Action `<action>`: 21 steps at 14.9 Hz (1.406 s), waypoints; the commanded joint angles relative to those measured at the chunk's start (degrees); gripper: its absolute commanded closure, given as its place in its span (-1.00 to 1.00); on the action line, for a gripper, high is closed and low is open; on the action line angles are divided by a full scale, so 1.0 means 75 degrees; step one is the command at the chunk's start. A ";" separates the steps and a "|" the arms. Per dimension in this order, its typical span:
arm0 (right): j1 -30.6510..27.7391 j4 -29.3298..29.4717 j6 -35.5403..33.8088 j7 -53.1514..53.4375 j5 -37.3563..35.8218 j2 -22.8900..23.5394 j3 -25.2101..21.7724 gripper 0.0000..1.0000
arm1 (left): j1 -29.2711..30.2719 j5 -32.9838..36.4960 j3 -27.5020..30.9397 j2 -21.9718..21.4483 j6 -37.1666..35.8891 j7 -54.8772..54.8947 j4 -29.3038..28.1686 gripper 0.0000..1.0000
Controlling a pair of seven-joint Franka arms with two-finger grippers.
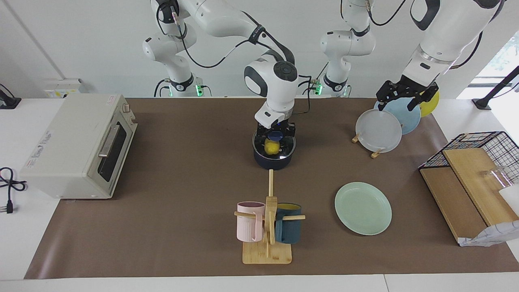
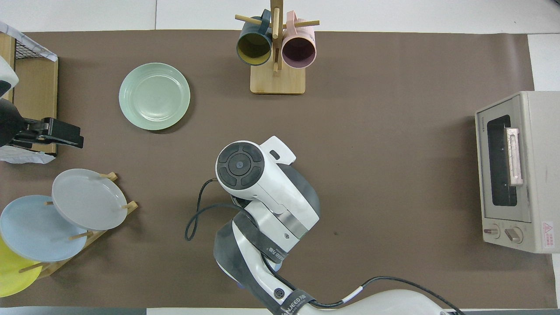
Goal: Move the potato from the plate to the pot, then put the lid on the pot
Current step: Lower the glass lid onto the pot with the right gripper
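Right claw point(image 1: 276, 134): directly over the lid's blue knob; you cannot tell whether it grips the knob or has let go.
Lid point(image 1: 288, 148): lies flat on the pot point(image 1: 274, 162), knob straight below your claw.
Potato point(image 1: 271, 147): inside the pot, visible through the glass.
Plate point(image 1: 363, 208): bare.
Left claw point(image 1: 400, 97): jaws apart, holding nothing, waits over the upright plates.
Coming move, likely: lift straight up off the knob.

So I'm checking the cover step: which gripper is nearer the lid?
Right. The right gripper is at the lid's knob on the pot; the left gripper waits over the upright plates.
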 commanded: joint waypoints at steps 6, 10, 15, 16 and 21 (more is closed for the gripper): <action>-0.0151 0.0468 -0.0108 -0.0107 0.0047 -0.0134 0.0038 -1.00 | 0.0159 0.0109 -0.0072 -0.0195 0.0056 -0.0066 -0.0202 -1.00; -0.0163 0.0516 -0.0050 -0.0071 0.0107 -0.0134 0.0027 -1.00 | 0.0170 0.0109 -0.0072 -0.0195 0.0056 -0.0066 -0.0202 -1.00; -0.0724 0.1054 -0.0611 -0.0177 0.0072 -0.0251 0.0027 -1.00 | 0.0159 0.0109 -0.0072 -0.0195 0.0056 -0.0066 -0.0202 -1.00; -0.0865 0.1195 -0.0787 -0.0293 0.0060 -0.0251 0.0027 -1.00 | 0.0159 0.0109 -0.0072 -0.0195 0.0056 -0.0066 -0.0202 -1.00; -0.2140 0.1700 -0.1971 -0.2399 -0.0046 -0.0671 -0.0055 -1.00 | 0.0159 0.0109 -0.0072 -0.0195 0.0056 -0.0066 -0.0202 -1.00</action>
